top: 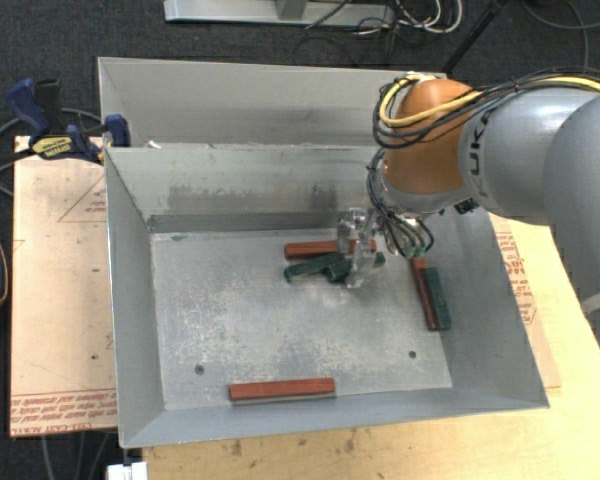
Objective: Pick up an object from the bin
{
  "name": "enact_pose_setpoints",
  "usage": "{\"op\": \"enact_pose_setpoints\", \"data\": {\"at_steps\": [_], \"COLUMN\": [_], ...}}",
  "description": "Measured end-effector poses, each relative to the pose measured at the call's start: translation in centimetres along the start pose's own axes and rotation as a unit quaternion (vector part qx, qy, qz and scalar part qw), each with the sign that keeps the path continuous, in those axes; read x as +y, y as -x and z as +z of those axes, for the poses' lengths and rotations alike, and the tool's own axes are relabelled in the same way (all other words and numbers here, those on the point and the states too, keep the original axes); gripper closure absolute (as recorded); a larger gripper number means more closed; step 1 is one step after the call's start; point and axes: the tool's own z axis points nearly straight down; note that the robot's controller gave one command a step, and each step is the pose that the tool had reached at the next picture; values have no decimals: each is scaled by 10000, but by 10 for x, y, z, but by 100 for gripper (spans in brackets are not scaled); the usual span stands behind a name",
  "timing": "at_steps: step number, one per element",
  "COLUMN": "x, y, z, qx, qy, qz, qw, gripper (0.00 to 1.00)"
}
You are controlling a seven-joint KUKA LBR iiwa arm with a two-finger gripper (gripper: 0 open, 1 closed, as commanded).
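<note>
My gripper point(356, 256) hangs low over the bin floor, right of the middle, below the arm's orange cover. Directly to its left lies a dark green, irregularly shaped piece point(315, 267), whose right end reaches up to the gripper. A red-brown bar point(308, 250) lies flat just behind the green piece, and its right end also runs under the gripper. Whether either one is gripped is hidden.
A red-brown and dark green pair of bars point(431, 294) lies side by side to the gripper's right, near the right wall. Another red-brown bar point(282, 390) lies along the front wall. The arm comes in over the bin's right rim.
</note>
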Motion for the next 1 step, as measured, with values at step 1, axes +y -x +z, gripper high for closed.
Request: {"op": "enact_pose_setpoints", "data": {"at_steps": [1], "x": [-52], "y": [-3], "z": [-165], "qx": [18], "qy": [0], "qz": [-2836], "qw": [9590], "gripper": [100]}}
